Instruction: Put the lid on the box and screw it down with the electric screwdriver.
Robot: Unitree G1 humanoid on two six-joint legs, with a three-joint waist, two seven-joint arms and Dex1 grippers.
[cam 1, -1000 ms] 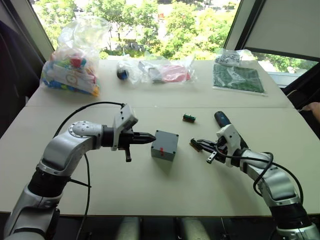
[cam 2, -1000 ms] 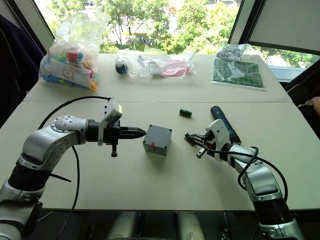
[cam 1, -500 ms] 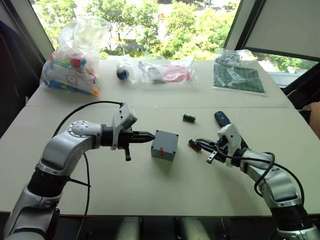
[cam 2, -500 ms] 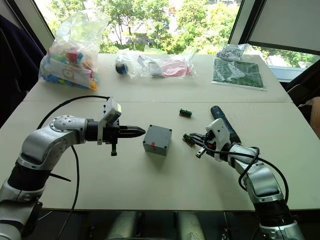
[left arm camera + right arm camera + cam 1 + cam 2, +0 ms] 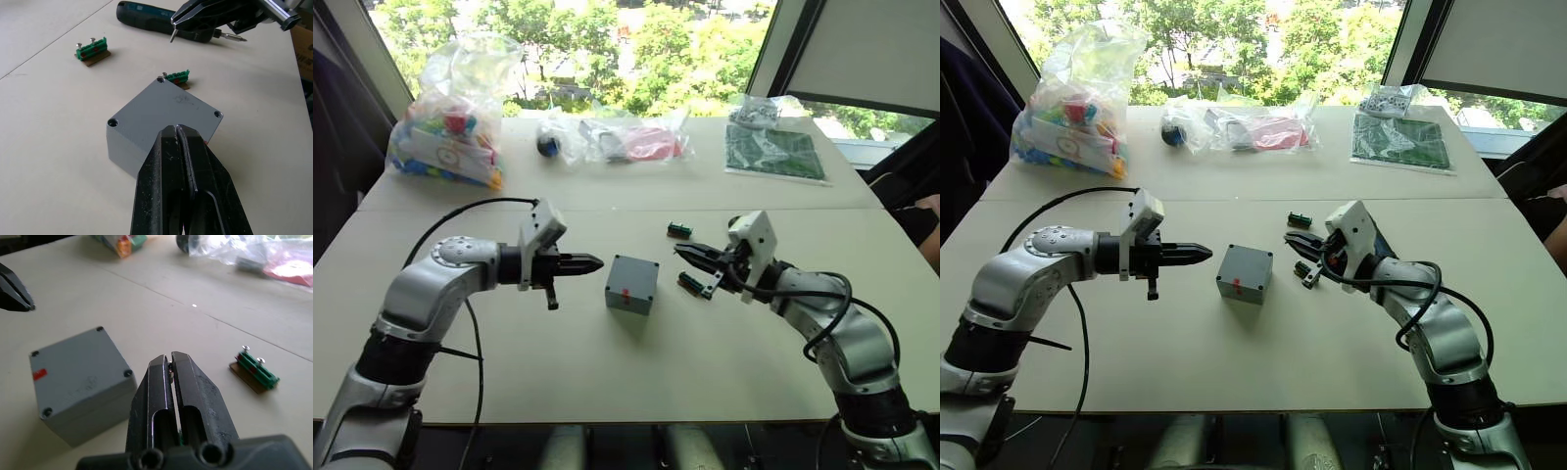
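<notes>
The grey box point(image 5: 631, 285) stands mid-table, red mark toward me. The lid point(image 5: 171, 105) lies on top of it, with a screw hole at each corner. My left gripper point(image 5: 594, 262) is shut and empty, its tips level with the box's left side and just short of it. My right gripper point(image 5: 689, 253) hovers above the table right of the box, shut on a small screw point(image 5: 172, 35) that hangs from its tips. The electric screwdriver point(image 5: 146, 11) lies on the table behind the right gripper, with its bit point(image 5: 234, 38) pointing away from the box.
Two green-and-red blocks lie on the table, one point(image 5: 680, 230) behind the right gripper and one point(image 5: 690, 284) just right of the box. Plastic bags point(image 5: 450, 117) and a green board point(image 5: 773, 152) line the far edge. A person's hand point(image 5: 928, 204) shows at the right edge.
My right gripper has lifted off the table and moved left toward the box, passing over the near green block. My left gripper's tip has drawn slightly back from the box.
</notes>
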